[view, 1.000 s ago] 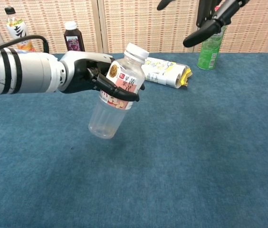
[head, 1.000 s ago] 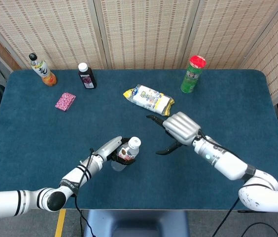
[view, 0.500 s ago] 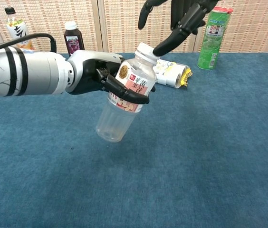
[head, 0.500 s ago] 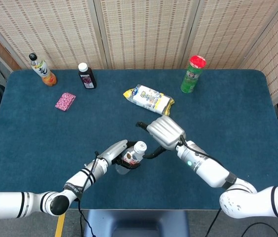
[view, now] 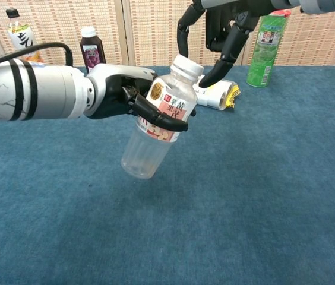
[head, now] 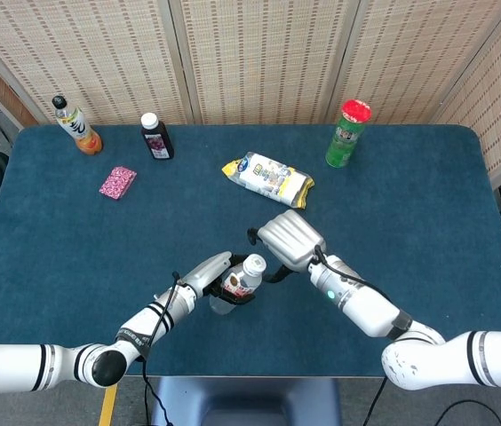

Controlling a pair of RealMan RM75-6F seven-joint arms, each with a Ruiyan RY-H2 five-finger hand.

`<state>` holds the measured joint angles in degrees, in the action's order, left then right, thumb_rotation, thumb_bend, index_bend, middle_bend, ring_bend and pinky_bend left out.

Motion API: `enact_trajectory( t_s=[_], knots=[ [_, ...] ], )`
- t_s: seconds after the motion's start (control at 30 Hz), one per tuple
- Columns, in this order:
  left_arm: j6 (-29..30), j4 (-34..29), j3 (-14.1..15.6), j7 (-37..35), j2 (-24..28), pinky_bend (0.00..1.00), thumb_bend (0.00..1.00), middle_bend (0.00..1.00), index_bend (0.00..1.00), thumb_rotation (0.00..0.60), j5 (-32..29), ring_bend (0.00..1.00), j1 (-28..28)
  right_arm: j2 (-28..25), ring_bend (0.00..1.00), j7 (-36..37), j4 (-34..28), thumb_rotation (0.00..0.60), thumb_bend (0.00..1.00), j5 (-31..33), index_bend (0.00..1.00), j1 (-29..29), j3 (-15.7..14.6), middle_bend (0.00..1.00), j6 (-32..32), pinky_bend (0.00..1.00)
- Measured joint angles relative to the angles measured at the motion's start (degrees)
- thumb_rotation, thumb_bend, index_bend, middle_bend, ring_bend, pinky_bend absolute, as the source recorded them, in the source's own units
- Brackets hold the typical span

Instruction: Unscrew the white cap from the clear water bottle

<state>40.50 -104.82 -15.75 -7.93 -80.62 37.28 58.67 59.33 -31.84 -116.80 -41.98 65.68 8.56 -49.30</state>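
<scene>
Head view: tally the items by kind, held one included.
Bottles: 3: clear water bottle with white cap in the left hand, orange-label bottle, dark bottle
Green can with red lid: 1
Snack packet: 1
Pink packet: 1
Total: 6

Green can [head: 348, 133], dark bottle [head: 155, 136], snack packet [head: 270, 178]

Bare tabletop [head: 428, 222] lies open right of and in front of the raised bottle [view: 158, 122]. Behind it, the snack packet [head: 268, 178] and green can [head: 347, 133] leave the approach clear.
</scene>
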Motion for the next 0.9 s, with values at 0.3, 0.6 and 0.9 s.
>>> enact_trajectory(
  t_s=[0.3, 0.6, 0.9],
  knots=[
    [-0.1, 0.3, 0.2, 0.1, -0.1, 0.28, 0.62, 0.8, 0.61, 0.6, 0.1, 0.43, -0.1, -0.3, 0.85, 3.0, -0.6, 0.522, 0.1, -1.4, 0.42, -0.3, 0.6, 0.91, 0.8, 0.58],
    [0.0, 0.3, 0.3, 0.4, -0.3, 0.28, 0.62, 0.8, 0.61, 0.6, 0.2, 0.43, 0.0, -0.8, 0.86, 4.6, -0.8, 0.6, 0.1, -2.3, 0.47, -0.3, 0.9, 0.92, 1.6, 0.58],
    [0.0, 0.4, 0.4, 0.6, -0.4, 0.28, 0.62, 0.8, 0.61, 0.6, 0.2, 0.43, 0.1, -0.4, 0.87, 3.3, -1.1, 0.6, 0.1, -1.3, 0.5, 0.3, 0.6, 0.92, 0.2, 0.58]
  ],
)
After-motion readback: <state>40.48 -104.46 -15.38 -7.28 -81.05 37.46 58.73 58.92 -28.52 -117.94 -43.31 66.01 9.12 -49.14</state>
